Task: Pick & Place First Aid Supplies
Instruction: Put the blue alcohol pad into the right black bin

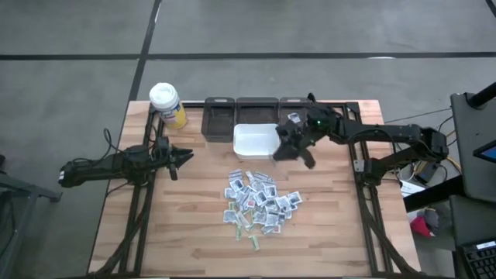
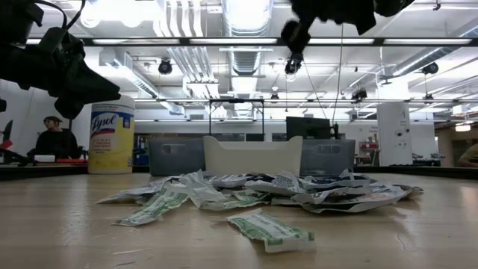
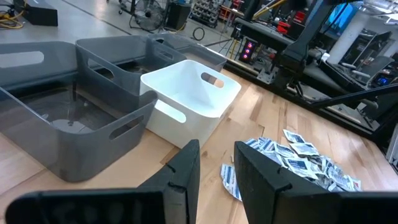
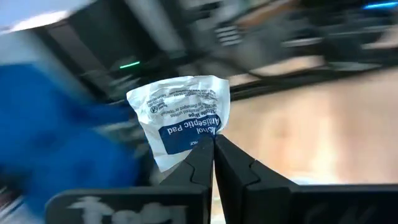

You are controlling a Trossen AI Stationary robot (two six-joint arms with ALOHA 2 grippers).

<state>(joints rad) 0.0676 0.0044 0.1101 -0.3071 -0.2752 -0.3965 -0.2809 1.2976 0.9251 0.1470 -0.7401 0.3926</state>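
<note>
The right claw (image 4: 213,144) has its two fingers pressed together on the lower edge of a single white packet (image 4: 182,117) with a blue printed band, which stands up above the fingertips, crumpled and bent over at the top. Seen from above, this claw (image 1: 291,145) hangs beside the right edge of the white bin (image 1: 256,142), with bare wood open on the claw's side toward the table's right edge. Behind the white bin, a row of grey bins (image 1: 240,112) lines the far edge of the table (image 1: 194,232). On the near side of the claw, apart from it, lies the pile of packets (image 1: 258,201), spread loosely over the middle of the table, with a few green-printed strips (image 2: 269,229) straying toward the front edge. Wide strips of bare wood stay open on both sides of the pile. The left claw (image 1: 186,157) waits well to the left of the bins and pile, its fingers (image 3: 186,169) spread a little with nothing between them. Beyond it, a yellow bottle (image 1: 167,105) with a white cap stands at the far left corner.
</note>
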